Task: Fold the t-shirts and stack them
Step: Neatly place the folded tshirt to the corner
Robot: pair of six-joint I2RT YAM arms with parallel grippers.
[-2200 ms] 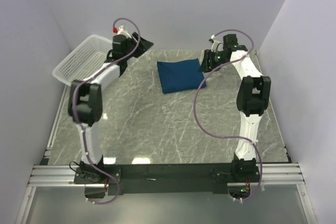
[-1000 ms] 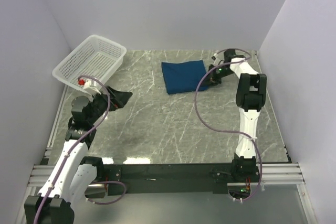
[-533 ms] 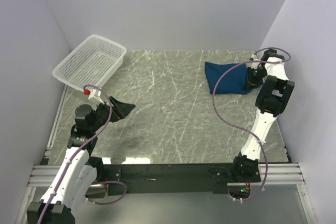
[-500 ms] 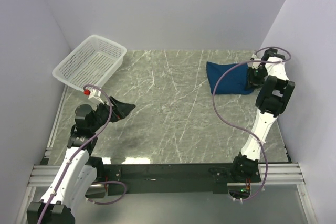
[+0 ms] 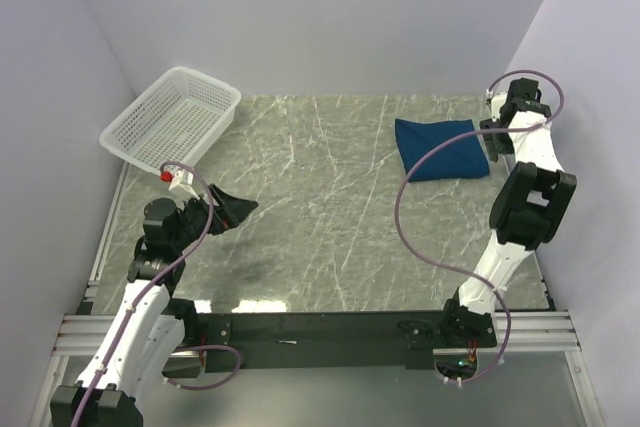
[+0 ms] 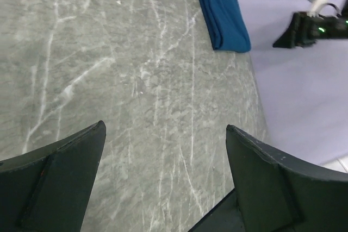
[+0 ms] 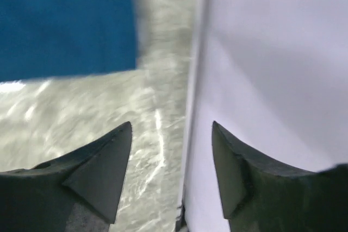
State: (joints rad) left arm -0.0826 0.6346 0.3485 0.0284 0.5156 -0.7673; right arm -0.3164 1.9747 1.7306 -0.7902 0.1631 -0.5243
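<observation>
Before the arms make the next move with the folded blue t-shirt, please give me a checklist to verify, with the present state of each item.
1. T-shirt folded and lying flat on the table: ok.
2. Right gripper free of the t-shirt: ok, open, holding nothing.
3. Left gripper open and empty: ok.
4. T-shirt fully on the table: ok, though near the right edge.
5. Another t-shirt to stack: not ok, none in view.
6. Folds on the underside tidy: cannot tell.
</observation>
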